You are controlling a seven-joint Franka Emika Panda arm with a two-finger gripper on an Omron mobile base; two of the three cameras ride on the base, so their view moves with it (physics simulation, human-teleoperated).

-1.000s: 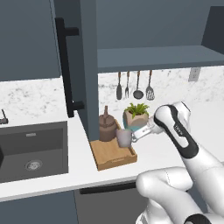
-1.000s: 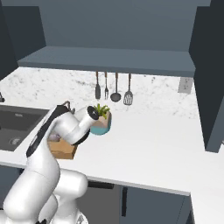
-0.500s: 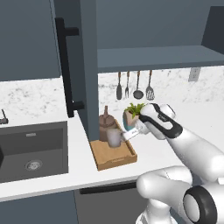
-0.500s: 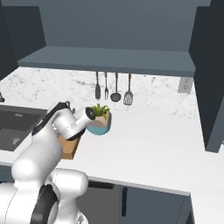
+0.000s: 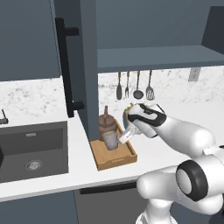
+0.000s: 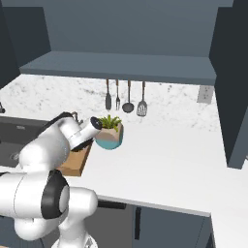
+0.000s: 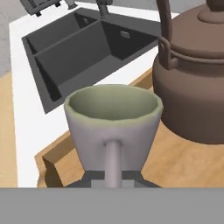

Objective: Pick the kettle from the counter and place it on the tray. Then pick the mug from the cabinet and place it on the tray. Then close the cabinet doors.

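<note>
While the mug [image 7: 113, 124] hangs over the tray [image 5: 114, 158], we've got the gripper [image 5: 124, 138] pinched on its loop handle, jaws pressed tight against that thin grey strap. In the hand view the handle runs straight down into the fingertips, and the pale-rimmed mouth faces up, so the mug looks upright. The kettle [image 5: 106, 124] already sits on the tray's far end, squat and brown, and the mug is just beside it; whether the two touch we can't tell.

How will it handle? We'd judge the mug light, stiff and probably smooth-glazed, so a grip by the handle alone could let it swing or twist. Taking it low on the loop, close to the wall, as we have it here, seems the steadier hold. It reads as ceramic, so we want it set down gently, not dropped. We can't tell from here whether the base has met the wood.

From the left base view the tray lies on the white marble surface [image 5: 52, 175], just right of the dark sink [image 5: 33, 151] and below the open cabinet door [image 5: 87, 65] with its long black bar handle [image 5: 66, 70]. From the right base view we see the teal plant pot [image 6: 109, 136] just beside the arm; it's one to mind on the way out. The doors are not yet closed.
</note>
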